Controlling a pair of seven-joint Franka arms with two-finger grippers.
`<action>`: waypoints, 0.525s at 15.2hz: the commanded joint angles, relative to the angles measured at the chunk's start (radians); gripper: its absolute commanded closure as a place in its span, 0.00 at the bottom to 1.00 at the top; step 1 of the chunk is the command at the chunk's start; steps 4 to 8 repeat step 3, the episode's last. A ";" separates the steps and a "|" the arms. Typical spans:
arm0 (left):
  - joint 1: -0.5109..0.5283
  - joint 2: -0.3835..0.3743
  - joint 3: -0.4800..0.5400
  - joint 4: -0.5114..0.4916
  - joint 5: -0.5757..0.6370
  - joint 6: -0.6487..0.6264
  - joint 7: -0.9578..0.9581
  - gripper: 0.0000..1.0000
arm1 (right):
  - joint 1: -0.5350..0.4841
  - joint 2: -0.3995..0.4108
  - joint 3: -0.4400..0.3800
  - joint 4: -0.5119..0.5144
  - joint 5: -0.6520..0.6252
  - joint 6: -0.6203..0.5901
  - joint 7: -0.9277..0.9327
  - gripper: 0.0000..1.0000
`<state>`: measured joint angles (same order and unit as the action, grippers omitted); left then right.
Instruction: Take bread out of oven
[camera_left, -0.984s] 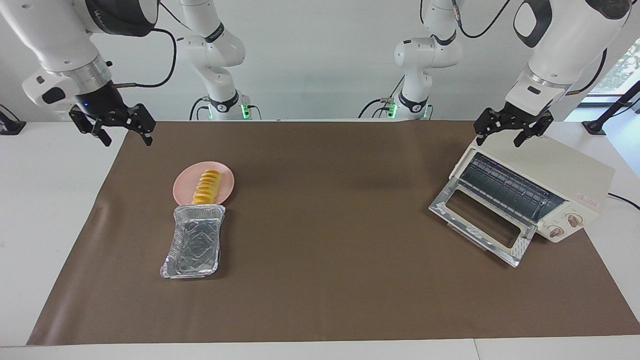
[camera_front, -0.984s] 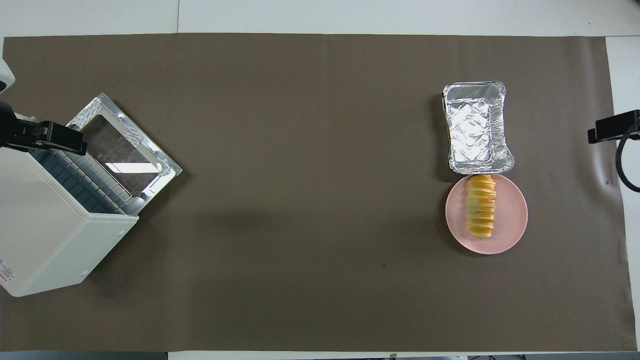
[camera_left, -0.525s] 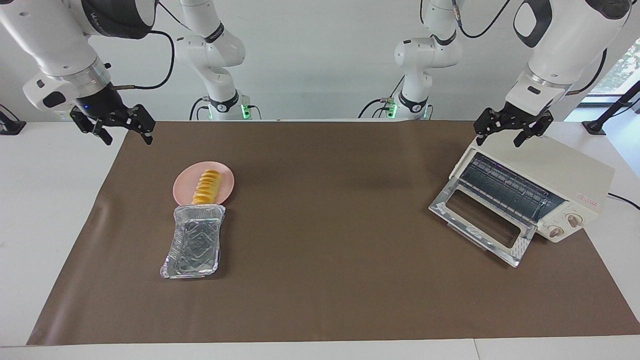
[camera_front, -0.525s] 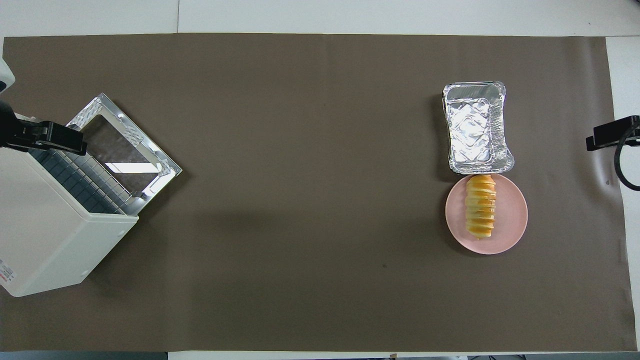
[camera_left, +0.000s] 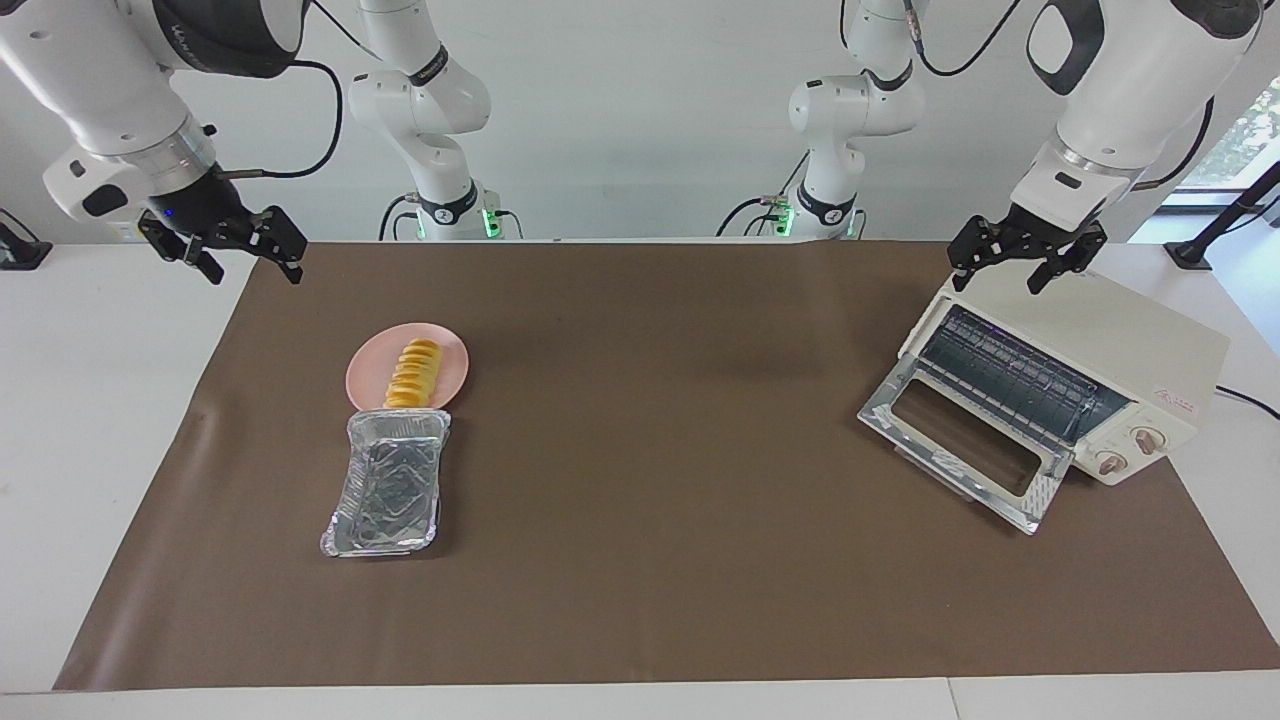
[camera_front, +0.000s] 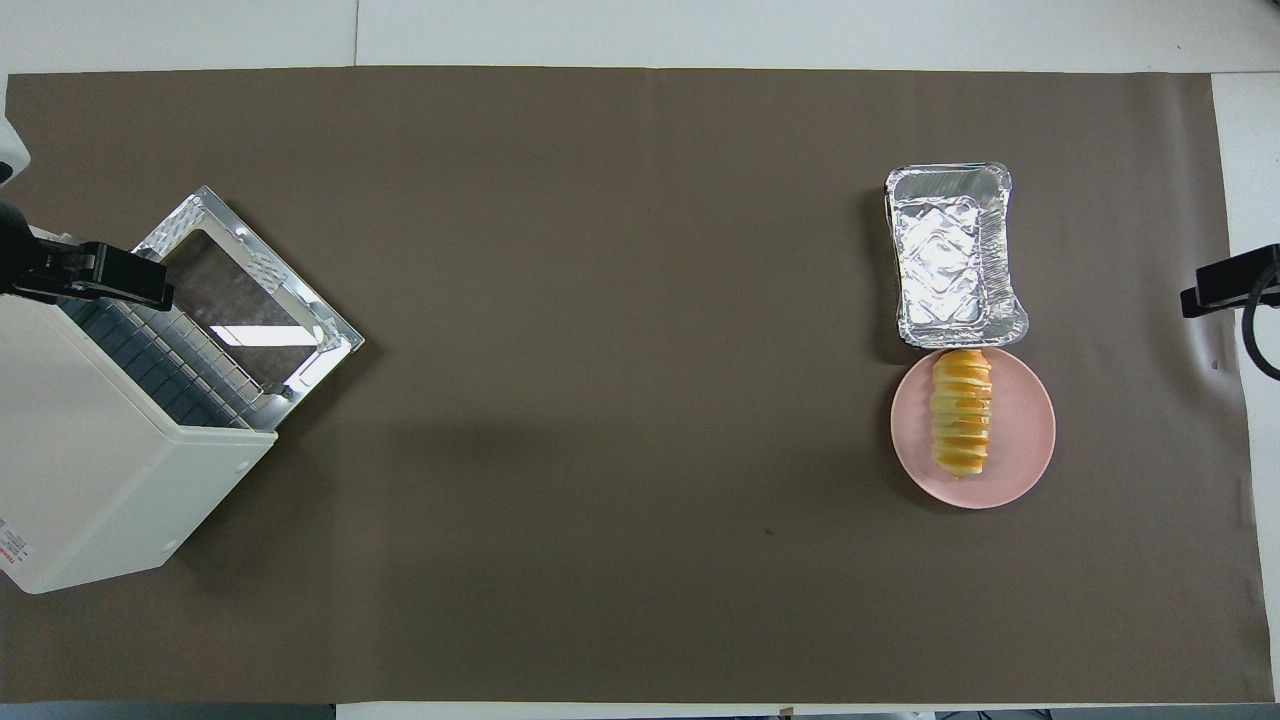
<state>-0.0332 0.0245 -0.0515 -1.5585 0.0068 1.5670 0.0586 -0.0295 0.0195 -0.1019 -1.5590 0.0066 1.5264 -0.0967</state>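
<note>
Fingers: you see both grippers, left gripper over the oven, right gripper over the mat's side edge, spread and empty.
Progress: bread lies on the plate; door hangs open.

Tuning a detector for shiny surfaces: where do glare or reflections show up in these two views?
Overhead view: a bright white streak reflects off the glass of the oven door, and the foil tray glints in crinkled patches. Facing view: the tray glitters again, while the door glass looks dark with only its metal frame shining.
</note>
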 joint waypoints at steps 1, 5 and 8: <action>0.010 -0.028 -0.004 -0.025 -0.021 0.005 -0.008 0.00 | -0.017 -0.004 0.011 0.002 -0.017 -0.011 0.015 0.00; 0.010 -0.028 -0.004 -0.025 -0.021 0.005 -0.008 0.00 | -0.015 -0.006 0.011 0.000 -0.017 -0.011 0.017 0.00; 0.010 -0.028 -0.004 -0.025 -0.021 0.005 -0.008 0.00 | -0.015 -0.006 0.011 0.000 -0.017 -0.011 0.017 0.00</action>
